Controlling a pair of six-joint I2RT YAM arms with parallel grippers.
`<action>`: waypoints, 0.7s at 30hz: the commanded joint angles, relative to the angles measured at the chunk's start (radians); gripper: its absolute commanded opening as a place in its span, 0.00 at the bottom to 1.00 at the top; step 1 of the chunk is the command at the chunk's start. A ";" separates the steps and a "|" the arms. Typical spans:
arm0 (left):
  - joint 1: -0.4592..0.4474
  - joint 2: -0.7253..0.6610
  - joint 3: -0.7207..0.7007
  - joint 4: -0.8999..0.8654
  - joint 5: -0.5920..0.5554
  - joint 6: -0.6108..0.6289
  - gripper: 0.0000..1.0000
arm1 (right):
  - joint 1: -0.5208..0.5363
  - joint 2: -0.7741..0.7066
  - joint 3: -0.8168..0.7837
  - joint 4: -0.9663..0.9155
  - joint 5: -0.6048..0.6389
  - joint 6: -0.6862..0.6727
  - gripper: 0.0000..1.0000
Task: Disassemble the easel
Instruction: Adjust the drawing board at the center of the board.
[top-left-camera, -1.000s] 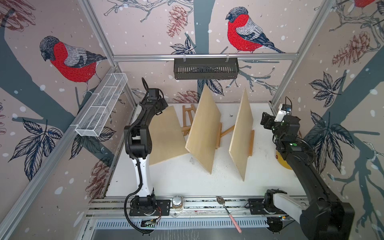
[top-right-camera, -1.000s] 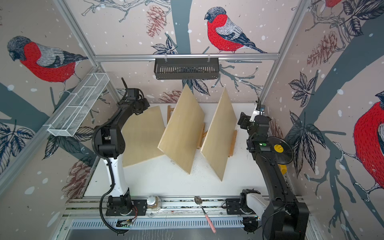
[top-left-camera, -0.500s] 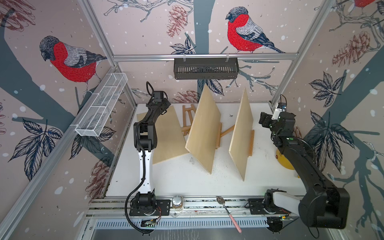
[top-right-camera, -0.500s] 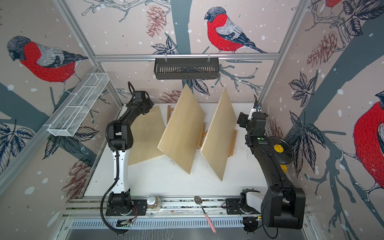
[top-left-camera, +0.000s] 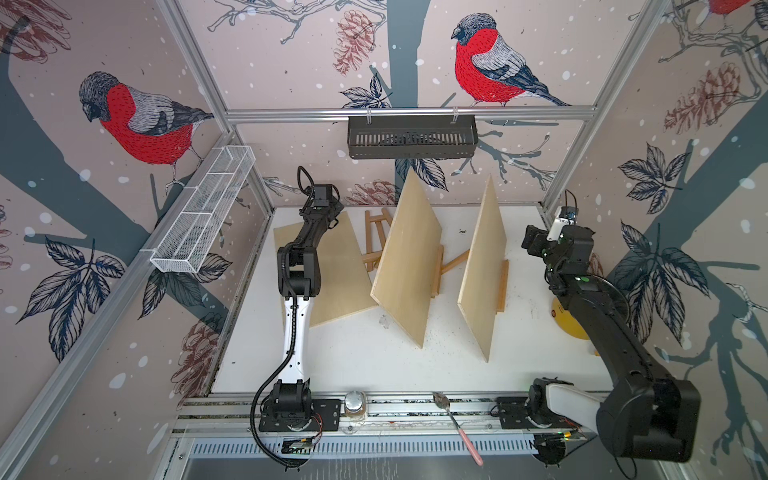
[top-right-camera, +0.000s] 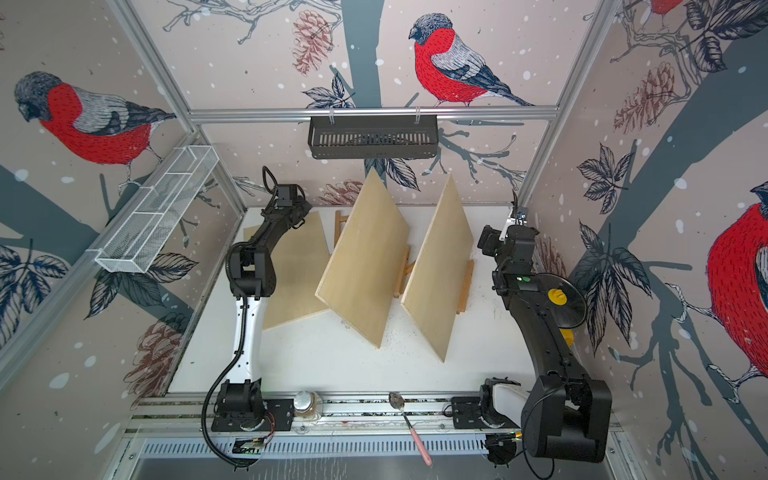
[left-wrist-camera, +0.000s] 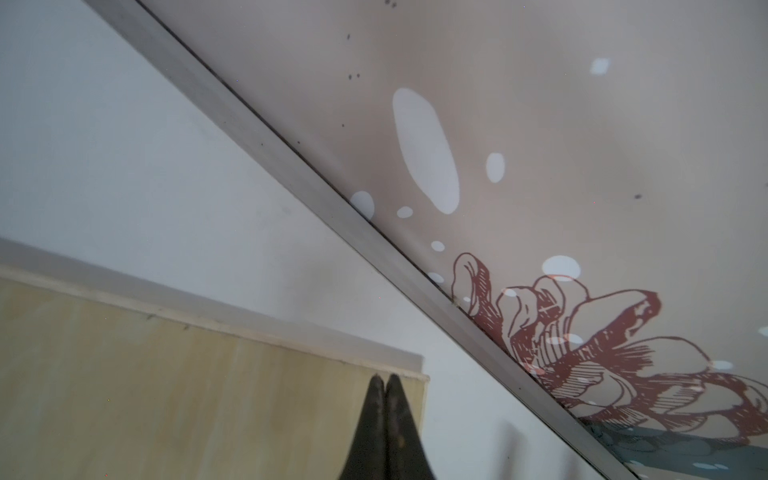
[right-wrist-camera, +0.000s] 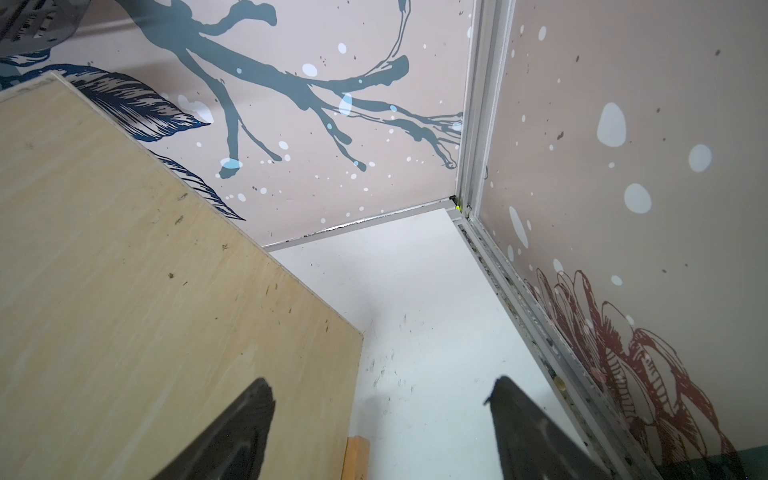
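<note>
Two plywood boards stand tilted on wooden easels, the middle board (top-left-camera: 409, 257) and the right board (top-left-camera: 482, 266). Easel legs (top-left-camera: 455, 262) show between them. A third board (top-left-camera: 336, 270) lies flat at the left, with a bare easel frame (top-left-camera: 376, 237) beside it at the back. My left gripper (top-left-camera: 332, 216) hovers over the flat board's far corner; its fingertips (left-wrist-camera: 376, 384) are pressed together and hold nothing. My right gripper (right-wrist-camera: 380, 384) is open and empty, just right of the right board (right-wrist-camera: 145, 270), near the back right corner.
A black basket (top-left-camera: 411, 137) hangs on the back wall and a white wire basket (top-left-camera: 203, 216) on the left wall. A jar (top-left-camera: 354, 405) and a pink-handled spoon (top-left-camera: 457, 424) lie at the front rail. A record with a yellow label (top-right-camera: 557, 297) sits at the right.
My left arm has stretched out, carrying its shut gripper slightly to the right over the flat board's far corner. The right arm's wrist shifted a little. The boards have not moved.
</note>
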 joint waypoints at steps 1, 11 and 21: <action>0.001 0.032 0.046 0.001 -0.025 -0.029 0.04 | -0.004 -0.004 -0.002 0.005 0.012 -0.009 0.83; 0.026 0.126 0.142 -0.096 0.042 -0.040 0.05 | -0.014 -0.012 -0.005 -0.006 0.019 -0.014 0.84; 0.053 0.112 0.134 -0.196 0.115 0.022 0.04 | -0.016 -0.034 -0.016 -0.012 0.010 -0.001 0.84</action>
